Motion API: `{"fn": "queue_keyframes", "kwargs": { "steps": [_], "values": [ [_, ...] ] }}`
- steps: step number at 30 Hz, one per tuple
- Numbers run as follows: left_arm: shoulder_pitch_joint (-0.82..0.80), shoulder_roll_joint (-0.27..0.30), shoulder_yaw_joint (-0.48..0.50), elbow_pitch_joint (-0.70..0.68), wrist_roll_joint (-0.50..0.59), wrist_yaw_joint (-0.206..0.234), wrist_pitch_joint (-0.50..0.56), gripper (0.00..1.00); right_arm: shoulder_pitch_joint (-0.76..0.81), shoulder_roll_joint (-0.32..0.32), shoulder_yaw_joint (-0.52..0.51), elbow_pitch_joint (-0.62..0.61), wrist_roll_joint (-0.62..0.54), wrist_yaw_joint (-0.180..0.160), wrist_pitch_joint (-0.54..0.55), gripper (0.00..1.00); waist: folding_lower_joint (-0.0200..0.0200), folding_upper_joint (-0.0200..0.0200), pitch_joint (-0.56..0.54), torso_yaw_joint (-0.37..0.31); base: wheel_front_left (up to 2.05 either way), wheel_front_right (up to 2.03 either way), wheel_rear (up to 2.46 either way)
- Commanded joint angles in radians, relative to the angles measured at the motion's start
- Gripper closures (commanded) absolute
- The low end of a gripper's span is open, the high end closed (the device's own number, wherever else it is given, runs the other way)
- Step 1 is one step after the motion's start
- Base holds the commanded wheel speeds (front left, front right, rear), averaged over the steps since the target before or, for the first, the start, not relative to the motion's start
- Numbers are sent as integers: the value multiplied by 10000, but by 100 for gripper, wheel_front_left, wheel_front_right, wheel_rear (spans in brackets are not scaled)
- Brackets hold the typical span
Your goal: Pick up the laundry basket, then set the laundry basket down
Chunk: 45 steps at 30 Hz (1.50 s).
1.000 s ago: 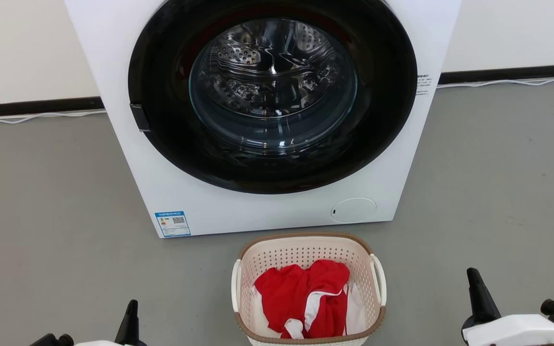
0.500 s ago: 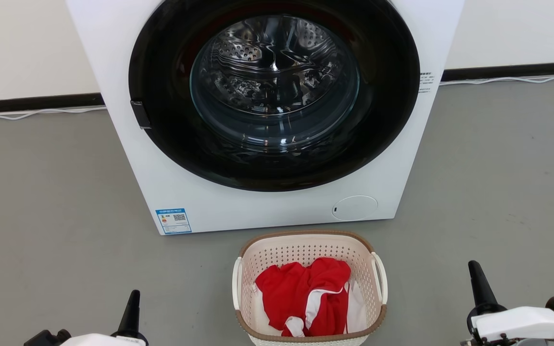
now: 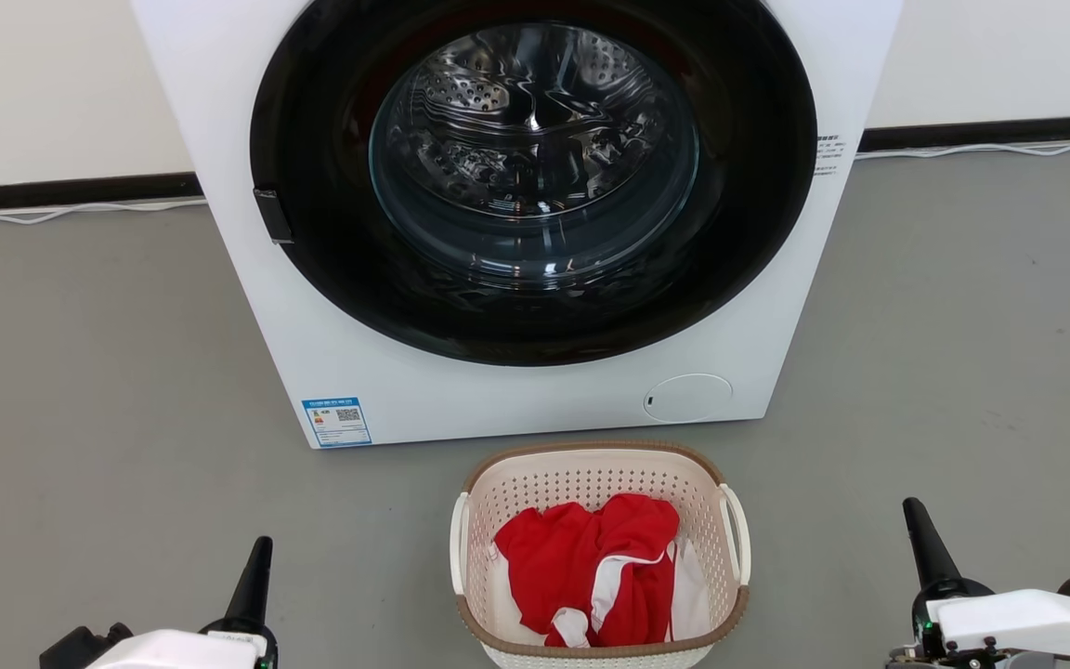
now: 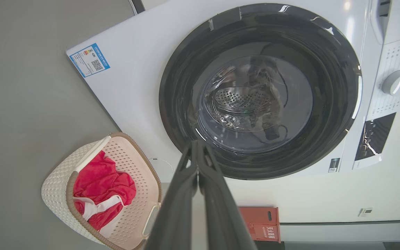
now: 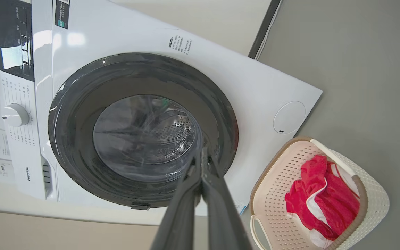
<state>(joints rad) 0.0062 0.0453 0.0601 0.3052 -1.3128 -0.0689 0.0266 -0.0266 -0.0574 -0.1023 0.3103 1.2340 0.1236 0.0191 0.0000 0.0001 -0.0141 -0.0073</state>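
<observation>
Left gripper (image 3: pixel 259 550): fingers pressed together, holding nothing, low on the left.
Right gripper (image 3: pixel 914 513): likewise closed and empty, low on the right.
Laundry basket (image 3: pixel 544 483): on the floor (image 3: pixel 80 372) between them, well apart from both, neither clearly nearer; long axis running from arm to arm, a handle (image 3: pixel 457 544) facing each arm.

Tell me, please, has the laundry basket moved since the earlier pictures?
No. The laundry basket keeps its gap to the washing machine; both slid up together, so the camera moved.
</observation>
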Motion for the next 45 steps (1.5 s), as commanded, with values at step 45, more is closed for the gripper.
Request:
{"fn": "queue_keyframes", "kwargs": {
  "steps": [45],
  "values": [
    [-1143, 49, 539, -597, -2956, -617, 869, 100, -813, 72, -117, -656, 3744, 71, 943, 100, 0, -1, 171, 73, 0, 0, 0]
  ]
}}
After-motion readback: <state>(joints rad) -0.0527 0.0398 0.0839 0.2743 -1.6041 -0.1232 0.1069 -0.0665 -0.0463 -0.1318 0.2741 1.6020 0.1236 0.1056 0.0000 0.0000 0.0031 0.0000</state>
